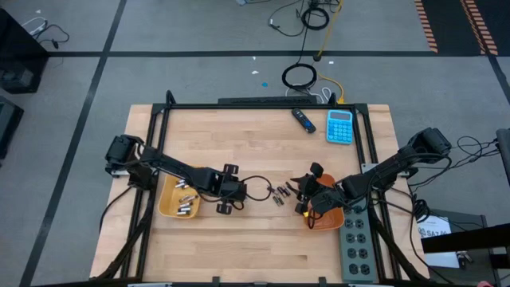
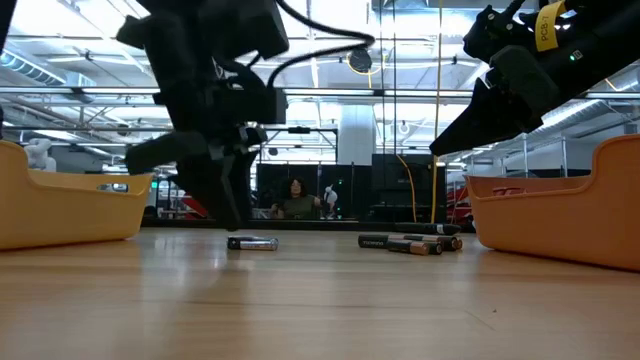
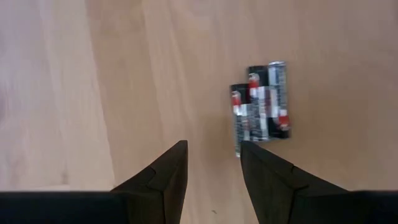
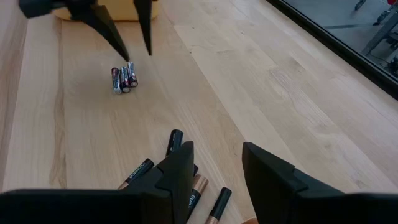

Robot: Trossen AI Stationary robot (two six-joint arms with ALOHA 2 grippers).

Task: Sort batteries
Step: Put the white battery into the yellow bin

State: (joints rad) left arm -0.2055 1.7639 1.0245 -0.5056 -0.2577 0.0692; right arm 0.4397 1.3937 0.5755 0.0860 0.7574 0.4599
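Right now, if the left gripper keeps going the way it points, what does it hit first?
Probably the bundle of three dark batteries, just ahead and slightly off the line of the left gripper. Its fingers stand open and empty; depth is unclear.

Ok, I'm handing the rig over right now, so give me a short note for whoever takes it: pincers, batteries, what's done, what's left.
Left pincer: open, empty, low over the table just short of a cluster of three small batteries.
Right pincer: open, empty, above the scattered loose batteries at table centre, next to the right tray.
Done: several batteries already lie in the left tray; what the right tray holds can't be seen.
Left: the cluster of three and the scattered group are still on the table, to be sorted into the trays.
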